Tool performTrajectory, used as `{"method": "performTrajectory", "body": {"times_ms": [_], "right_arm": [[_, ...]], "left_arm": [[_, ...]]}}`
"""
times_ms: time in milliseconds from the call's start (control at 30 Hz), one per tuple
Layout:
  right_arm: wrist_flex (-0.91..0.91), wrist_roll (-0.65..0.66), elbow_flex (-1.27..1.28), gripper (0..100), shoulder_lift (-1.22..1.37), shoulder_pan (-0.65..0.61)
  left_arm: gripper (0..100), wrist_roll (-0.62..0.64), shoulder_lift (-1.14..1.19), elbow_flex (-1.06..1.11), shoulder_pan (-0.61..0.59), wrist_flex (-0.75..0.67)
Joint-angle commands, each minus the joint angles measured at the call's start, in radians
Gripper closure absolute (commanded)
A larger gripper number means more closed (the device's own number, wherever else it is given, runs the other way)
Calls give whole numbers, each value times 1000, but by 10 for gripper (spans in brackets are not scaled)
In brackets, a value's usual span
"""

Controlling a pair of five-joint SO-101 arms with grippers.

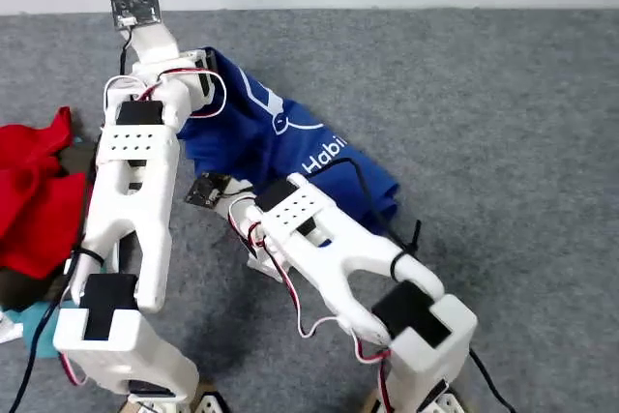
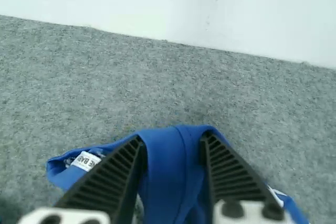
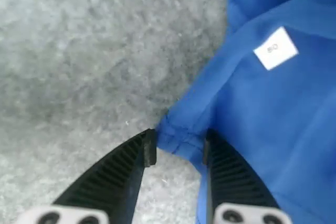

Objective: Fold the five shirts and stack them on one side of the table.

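A blue shirt (image 1: pixel 280 137) with white print lies crumpled in the middle of the grey table, running from back left to front right. My left gripper (image 2: pixel 173 139) is shut on a bunched fold of the blue shirt (image 2: pixel 173 171) at its far end, near the wall; in the high view the left gripper (image 1: pixel 203 70) sits at the cloth's back tip. My right gripper (image 3: pixel 178 137) is part open around a hem corner of the blue shirt (image 3: pixel 262 108) at its near-left edge, low over the table, and in the high view the right gripper (image 1: pixel 215 191) is there. A white tag (image 3: pixel 275 49) shows on the cloth.
A pile of red shirts (image 1: pixel 34 191) lies at the table's left edge, with a dark garment and a teal one (image 1: pixel 34 321) under and in front of it. Bare grey table (image 1: pixel 503 123) stretches to the right. A white wall (image 2: pixel 210 3) rises behind the table.
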Motion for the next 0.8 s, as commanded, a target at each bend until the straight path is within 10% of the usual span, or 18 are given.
{"method": "performTrajectory", "body": {"times_ms": [0,300,767], "right_arm": [[-15,-6,-37,842,36,19],[1,-6,-91,988,125,160],[648,97,-588,988,-228,394]], "left_arm": [[848,11,-26,-53,-5,3],[848,11,-26,-48,-8,3],[848,11,-17,-48,-9,95]]}}
